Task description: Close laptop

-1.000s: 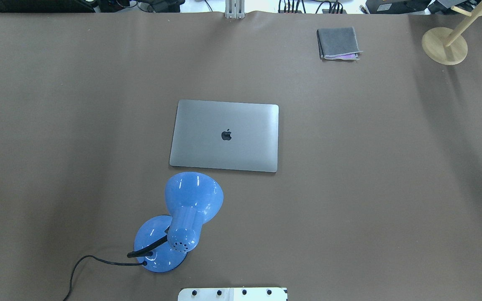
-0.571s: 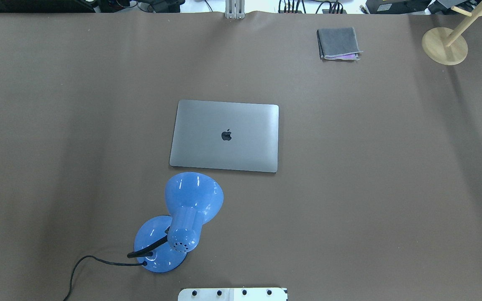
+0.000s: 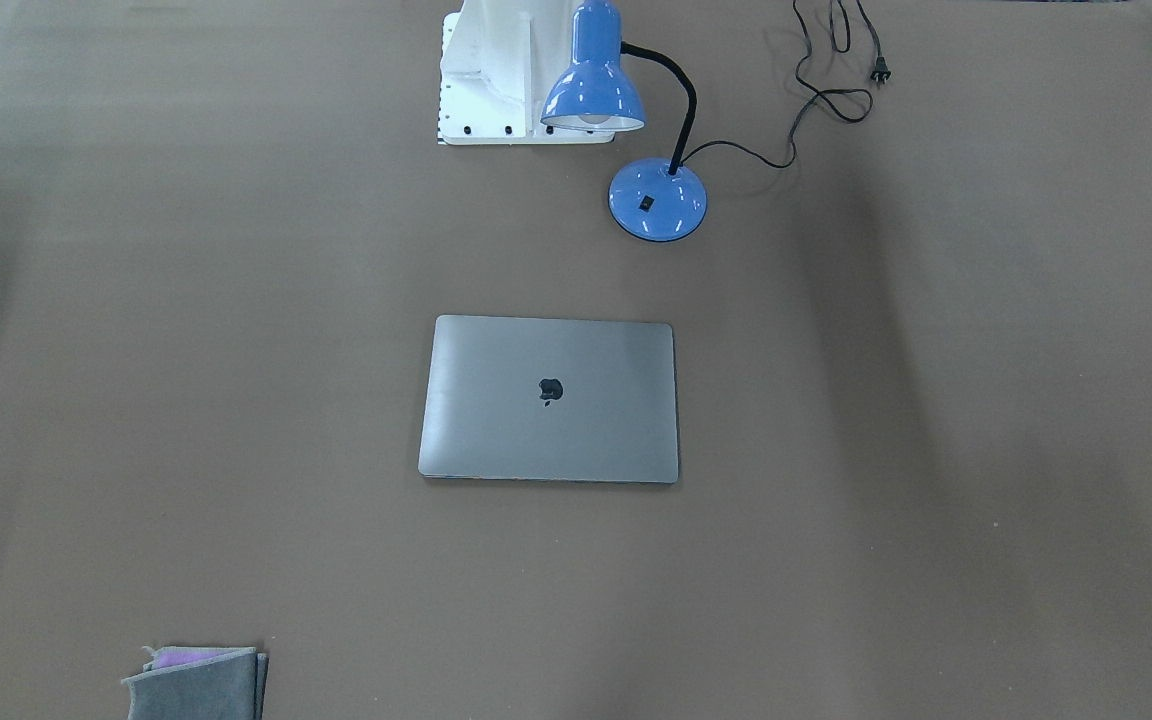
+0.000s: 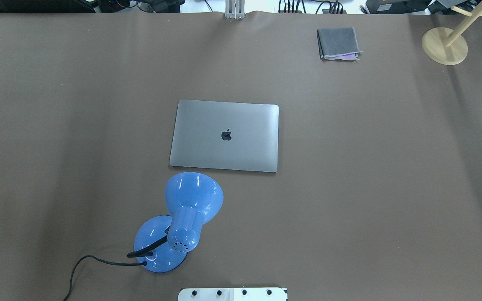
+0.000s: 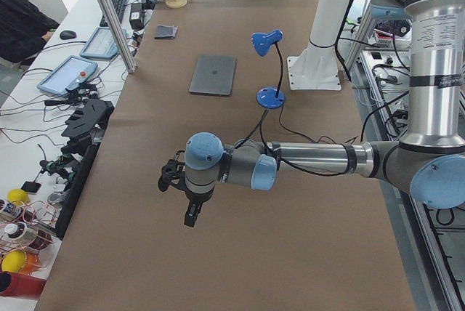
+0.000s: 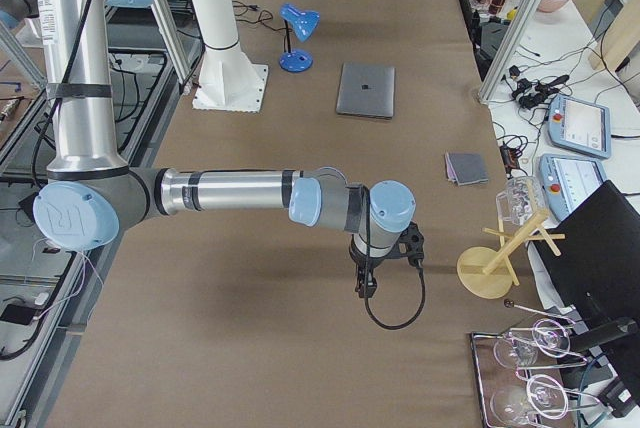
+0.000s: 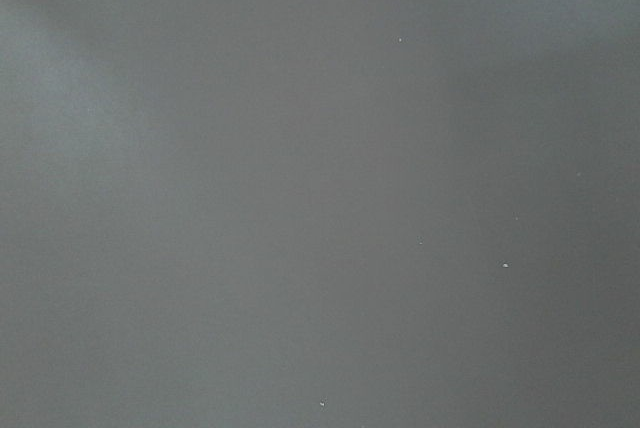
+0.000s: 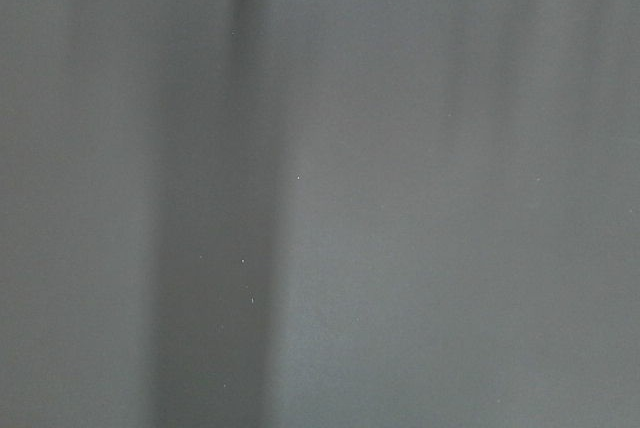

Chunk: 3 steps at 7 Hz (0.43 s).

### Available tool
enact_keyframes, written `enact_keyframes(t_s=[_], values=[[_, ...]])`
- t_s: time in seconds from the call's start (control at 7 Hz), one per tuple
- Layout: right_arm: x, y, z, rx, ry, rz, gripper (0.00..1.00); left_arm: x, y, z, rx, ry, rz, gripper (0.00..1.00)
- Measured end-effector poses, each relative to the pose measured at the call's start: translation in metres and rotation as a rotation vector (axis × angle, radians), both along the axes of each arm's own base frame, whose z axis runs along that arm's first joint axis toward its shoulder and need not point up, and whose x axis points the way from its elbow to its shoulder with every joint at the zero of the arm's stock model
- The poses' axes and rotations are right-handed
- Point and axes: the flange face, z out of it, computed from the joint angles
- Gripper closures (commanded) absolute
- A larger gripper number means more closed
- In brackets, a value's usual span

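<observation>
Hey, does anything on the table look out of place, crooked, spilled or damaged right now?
Nothing is spilled or damaged. The laptop lies shut and flat. The one oddity is that the blue lamp is unplugged, and its plug lies loose on the table.

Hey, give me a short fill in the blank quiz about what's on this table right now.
1. The laptop lies flat with its lid fully ____.
2. The desk lamp near it is ____ in colour.
3. The grey cloth is ____, not spread out.
Missing words: closed; blue; folded.
</observation>
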Motion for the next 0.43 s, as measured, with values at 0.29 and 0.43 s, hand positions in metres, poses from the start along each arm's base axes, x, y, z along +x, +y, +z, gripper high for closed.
enact_keyframes(t_s=[0.29,0.43], values=[[-0.0004,-0.0001,-0.0009,-0.001,-0.009,0.003,0.0,0.0001,0.0003,0.0032,-0.007,0.0,0.0,0.01],[-0.0001,0.0002,-0.0019,0.0,-0.018,0.006,0.0,0.0,0.0004,0.004,-0.008,0.0,0.0,0.02]])
